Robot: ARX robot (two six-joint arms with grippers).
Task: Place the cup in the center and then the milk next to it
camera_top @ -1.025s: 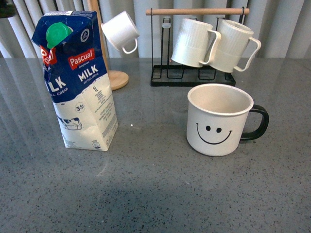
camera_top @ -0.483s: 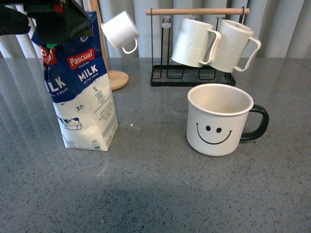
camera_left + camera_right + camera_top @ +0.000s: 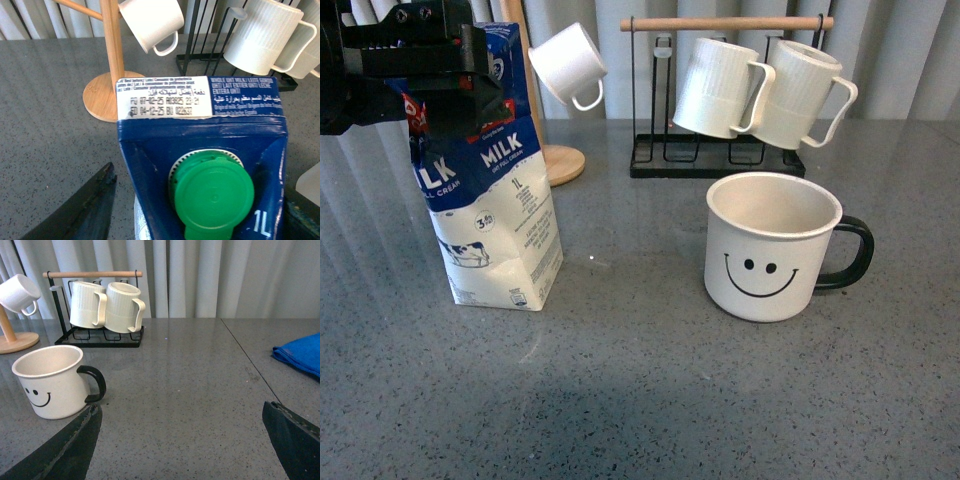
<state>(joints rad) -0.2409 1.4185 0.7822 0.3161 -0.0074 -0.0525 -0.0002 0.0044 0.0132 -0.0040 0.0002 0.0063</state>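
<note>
Grey speckled table (image 3: 640, 400), seen from the robot's body and both wrists. The cup (image 3: 760, 255), a wide white mug with a black smiley face, stands upright near the middle of the table, its face to the camera and its black handle to the robot's right. The milk (image 3: 495, 220), a blue and white carton, stands upright on the table to the left of the cup, well apart from it.

The left gripper (image 3: 420, 70) is at the carton's top. In the left wrist view its dark fingers (image 3: 75, 210) straddle the gable beside the green cap (image 3: 210, 192), spread, with a gap to the carton on the one side clearly seen. The right gripper (image 3: 180, 440) is spread wide and holds nothing.

Behind the cup is a black rack (image 3: 715, 160) with two ribbed mugs (image 3: 720, 85). Behind and left of the cup, a wooden stand (image 3: 560, 162) bears a small white cup (image 3: 565, 62). A blue cloth (image 3: 300, 355) lies far off on the cup's handle side. A pale curtain (image 3: 900, 60) closes the rear.
</note>
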